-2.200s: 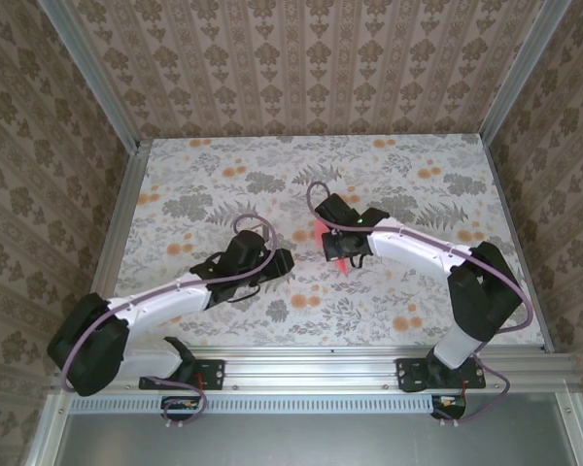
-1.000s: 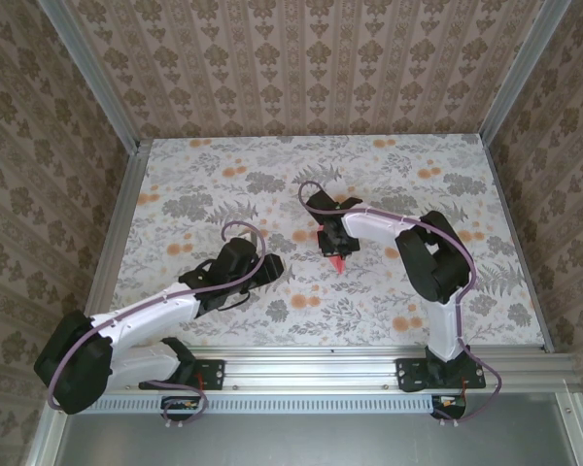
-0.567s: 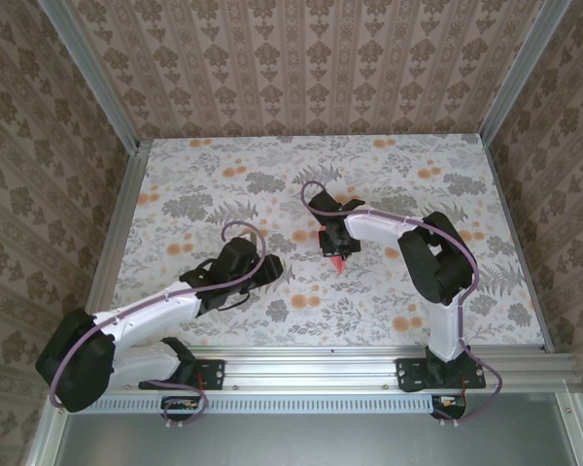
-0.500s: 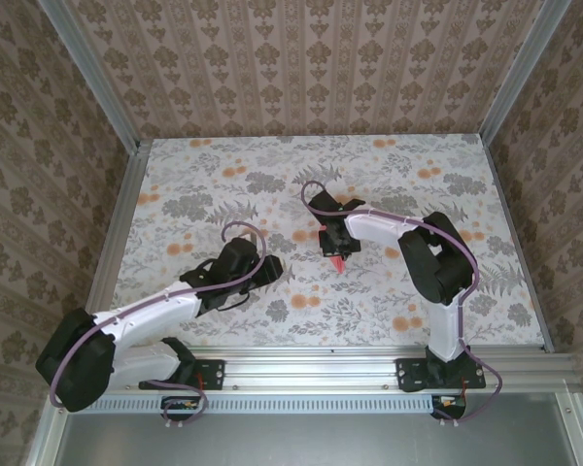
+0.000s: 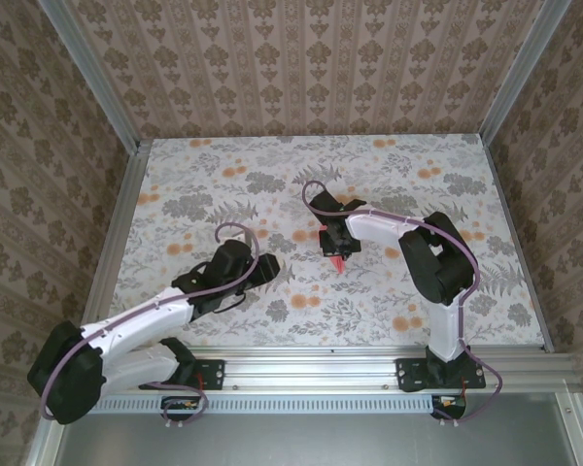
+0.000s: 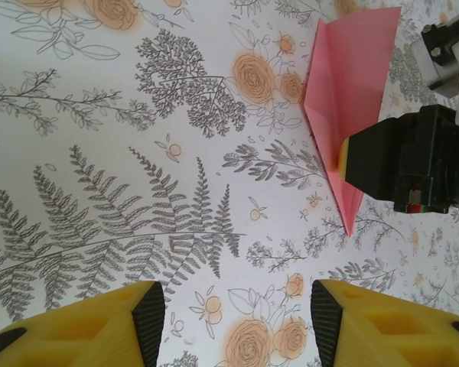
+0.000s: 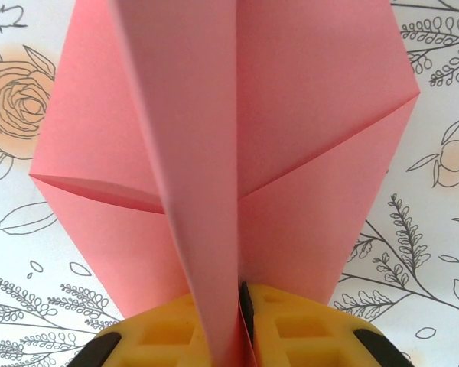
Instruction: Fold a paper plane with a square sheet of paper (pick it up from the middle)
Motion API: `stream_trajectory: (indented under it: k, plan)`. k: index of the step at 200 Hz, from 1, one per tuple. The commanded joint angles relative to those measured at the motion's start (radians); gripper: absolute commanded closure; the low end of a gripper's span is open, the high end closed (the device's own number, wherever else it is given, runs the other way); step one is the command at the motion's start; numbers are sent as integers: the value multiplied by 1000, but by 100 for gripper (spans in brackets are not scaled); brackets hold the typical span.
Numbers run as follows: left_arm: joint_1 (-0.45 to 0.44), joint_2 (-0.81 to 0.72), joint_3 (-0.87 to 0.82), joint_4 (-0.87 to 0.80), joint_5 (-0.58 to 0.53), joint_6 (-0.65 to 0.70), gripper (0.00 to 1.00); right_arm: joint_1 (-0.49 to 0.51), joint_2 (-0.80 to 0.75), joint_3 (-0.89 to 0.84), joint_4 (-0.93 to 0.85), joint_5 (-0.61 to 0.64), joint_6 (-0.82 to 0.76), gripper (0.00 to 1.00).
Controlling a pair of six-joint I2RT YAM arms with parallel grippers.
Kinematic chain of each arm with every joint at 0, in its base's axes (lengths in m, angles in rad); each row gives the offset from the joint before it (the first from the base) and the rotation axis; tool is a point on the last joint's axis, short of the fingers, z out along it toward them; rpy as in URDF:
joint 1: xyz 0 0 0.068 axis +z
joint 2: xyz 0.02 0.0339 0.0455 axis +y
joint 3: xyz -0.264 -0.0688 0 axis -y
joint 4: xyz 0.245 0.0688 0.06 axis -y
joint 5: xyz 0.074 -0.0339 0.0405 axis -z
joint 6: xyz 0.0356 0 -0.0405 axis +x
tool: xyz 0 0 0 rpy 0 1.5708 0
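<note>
Floral tabletop (image 5: 223,175): I'm clamping the paper plane (image 7: 291,115) by its ridge with right pincer (image 7: 241,306), left pincer (image 6: 237,313) gaping empty; thin fold risks slipping.

Paper plane (image 7: 291,115) ridge btwn yellow fingers (image 7: 306,329)

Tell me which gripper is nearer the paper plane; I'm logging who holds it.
Right. The right gripper is shut on the paper plane at its ridge; the left gripper hangs open, apart from it.
</note>
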State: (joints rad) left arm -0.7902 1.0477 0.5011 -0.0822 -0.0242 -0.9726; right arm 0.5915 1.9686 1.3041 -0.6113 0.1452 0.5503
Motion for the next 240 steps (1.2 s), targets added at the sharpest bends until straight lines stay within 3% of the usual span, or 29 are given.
stream_trajectory:
  k: [1, 89, 117, 136, 158, 179, 195, 219, 240]
  plan:
    - [2, -36, -22, -22, -23, -2, 43, -5, 26, -30, -36, -35, 3, 82]
    - [24, -81, 27, -124, -63, 89, 31, -7, -176, 129, -189, 31, -36, 60]
    - [35, -84, 55, -160, -90, 117, 14, -7, -288, 130, -198, 79, -54, 56]
    - [60, -89, 88, -217, -120, 153, 3, -7, -408, 111, -182, 179, -87, 52]
    - [96, -90, 137, -304, -195, 205, 0, -7, -569, 29, -108, 336, -158, 43]
    - [137, -95, 173, -358, -264, 261, 0, -20, -752, -137, 56, 478, -234, 15]
    - [189, -97, 192, -390, -301, 296, 0, -55, -856, -268, 176, 502, -291, 1]
    - [255, -121, 192, -408, -386, 345, 0, -121, -934, -439, 321, 500, -364, 0]
    - [363, -115, 189, -408, -386, 384, 0, -185, -928, -524, 367, 522, -344, 0]
